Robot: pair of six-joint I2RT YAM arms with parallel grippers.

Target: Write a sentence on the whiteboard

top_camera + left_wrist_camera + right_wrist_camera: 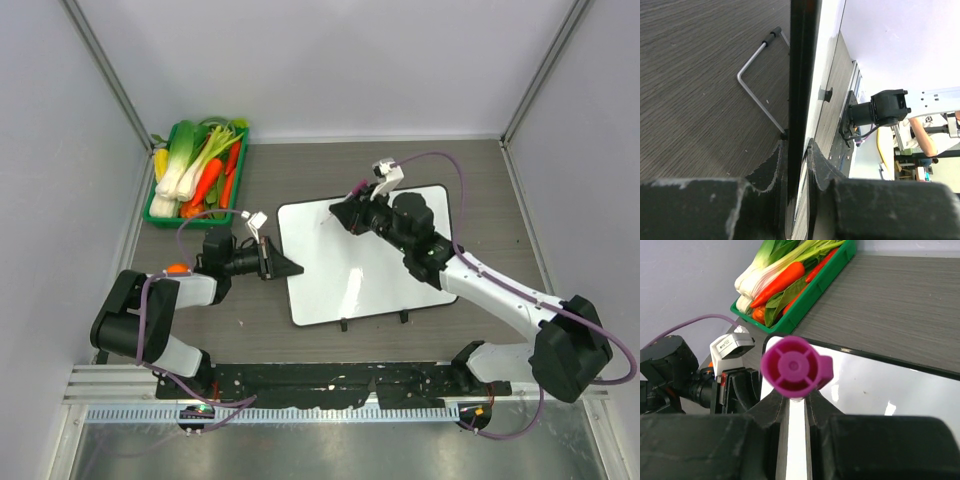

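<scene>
Can see only the purple cap end of the marker (795,367) from the right wrist; cannot see its tip, and little of its barrel between the fingers of the right gripper (796,401). Can see only its two ends from above, the rest hidden by that gripper at the far edge of the whiteboard (350,275). Cannot see the board's right part there, covered by the right arm. From the left wrist, get the whiteboard edge-on, cut off at the top, its face a mere sliver. Lose the near end of the wire stand (758,99) at the board's rim beside the left gripper (796,150). Cannot tell what the small orange thing (177,268) left of the whiteboard is.
</scene>
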